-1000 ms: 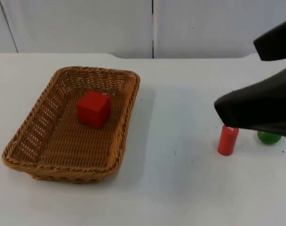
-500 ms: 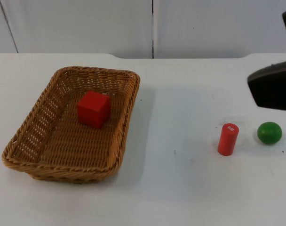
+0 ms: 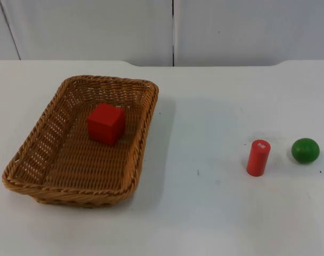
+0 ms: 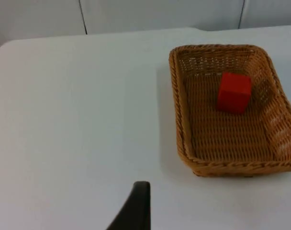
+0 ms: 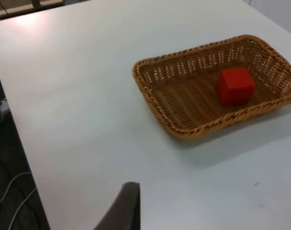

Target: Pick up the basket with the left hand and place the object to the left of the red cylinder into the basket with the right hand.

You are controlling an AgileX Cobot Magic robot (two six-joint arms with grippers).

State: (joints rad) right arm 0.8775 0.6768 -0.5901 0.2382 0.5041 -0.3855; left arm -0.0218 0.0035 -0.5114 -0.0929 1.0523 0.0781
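A brown wicker basket [image 3: 115, 79] rests on the white table at the left, with a red cube [image 3: 106, 124] lying inside it. A red cylinder [image 3: 258, 158] stands upright at the right. The left gripper [image 4: 136, 208] hangs over bare table, well back from the basket [image 4: 176, 120] and the cube [image 4: 234, 92]. The right gripper [image 5: 124, 206] is also held far from the basket [image 5: 150, 98] and the cube [image 5: 235, 85]. Neither gripper touches anything.
A green ball [image 3: 305, 150] lies just right of the red cylinder. Bare white table stretches between the basket and the cylinder. The grey partition wall [image 3: 172, 29] closes the back. In the right wrist view the table edge [image 5: 14, 158] drops to dark floor.
The right arm, which hung over the cylinder and ball, has pulled away up and to the right out of the top view. Basket, cube, cylinder and ball have not moved.
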